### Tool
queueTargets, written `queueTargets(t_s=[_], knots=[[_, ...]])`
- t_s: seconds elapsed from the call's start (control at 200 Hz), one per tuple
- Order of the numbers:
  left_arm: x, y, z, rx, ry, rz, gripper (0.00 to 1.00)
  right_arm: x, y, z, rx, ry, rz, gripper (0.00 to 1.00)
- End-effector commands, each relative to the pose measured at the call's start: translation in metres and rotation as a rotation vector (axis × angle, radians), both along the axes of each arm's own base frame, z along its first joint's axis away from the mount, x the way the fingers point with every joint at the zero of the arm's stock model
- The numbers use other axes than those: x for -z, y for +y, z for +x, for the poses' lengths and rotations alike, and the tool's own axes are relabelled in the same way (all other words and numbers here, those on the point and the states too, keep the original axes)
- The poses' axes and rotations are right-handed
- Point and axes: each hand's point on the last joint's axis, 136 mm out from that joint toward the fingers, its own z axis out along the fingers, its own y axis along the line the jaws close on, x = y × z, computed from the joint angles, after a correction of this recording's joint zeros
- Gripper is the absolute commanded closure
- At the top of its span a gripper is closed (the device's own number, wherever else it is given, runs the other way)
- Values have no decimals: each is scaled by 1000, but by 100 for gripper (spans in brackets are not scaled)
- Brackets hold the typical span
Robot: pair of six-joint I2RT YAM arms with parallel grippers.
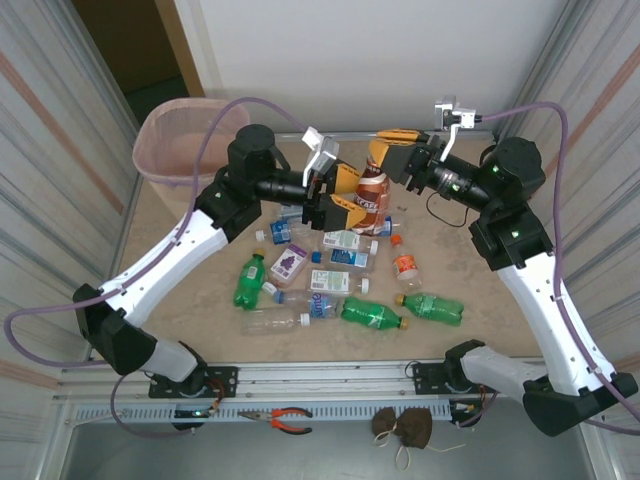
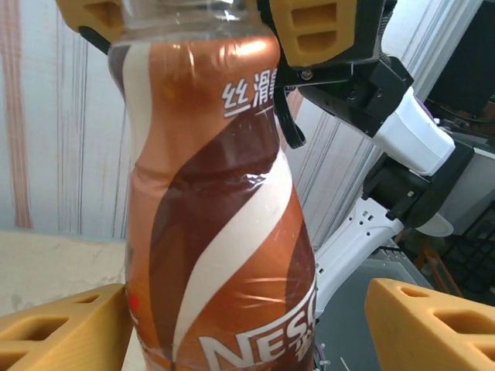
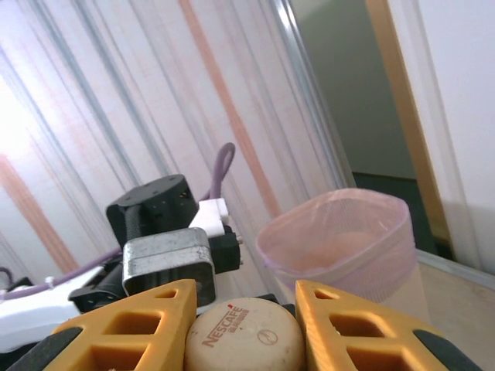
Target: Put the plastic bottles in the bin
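The right claw [image 1: 384, 152] is clenching a brown bottle [image 1: 374, 198] above strewn bottles [image 1: 370, 315], the released left claw [image 1: 347, 195] flanking it, its arm [image 1: 200, 235] lying toward the corner bin [image 1: 160, 125].

The left arm [image 1: 185, 245] and right arm [image 1: 545, 290] stretch inward and meet in the middle, elbows out. The right gripper [image 1: 381, 152] pinches the bottle [image 1: 373, 203] by its cap, jaws clamped. The left gripper [image 1: 360, 197] brackets the body lower down: one finger [image 2: 66, 328] touches, the other [image 2: 433, 325] stands off with a gap.
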Motion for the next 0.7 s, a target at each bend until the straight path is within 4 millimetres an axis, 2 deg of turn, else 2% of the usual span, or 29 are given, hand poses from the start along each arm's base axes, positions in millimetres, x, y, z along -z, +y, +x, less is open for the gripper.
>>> queueTargets(t_s=[0.0, 0.12, 0.281, 0.511, 0.696], knots=[[-21, 3, -24, 92, -112, -72, 25, -32, -1, -22, -56, -75, 59, 74], [-24, 3, -27, 98, -129, -84, 26, -38, 1, -28, -78, -82, 74, 74], [-20, 0, -20, 61, -130, -77, 23, -43, 3, -34, -96, -95, 87, 74], [-22, 1, -31, 133, -144, -103, 28, -49, 3, -37, -93, -112, 102, 74], [-18, -1, -29, 143, -119, -85, 31, -52, 3, -42, -104, -123, 105, 74]])
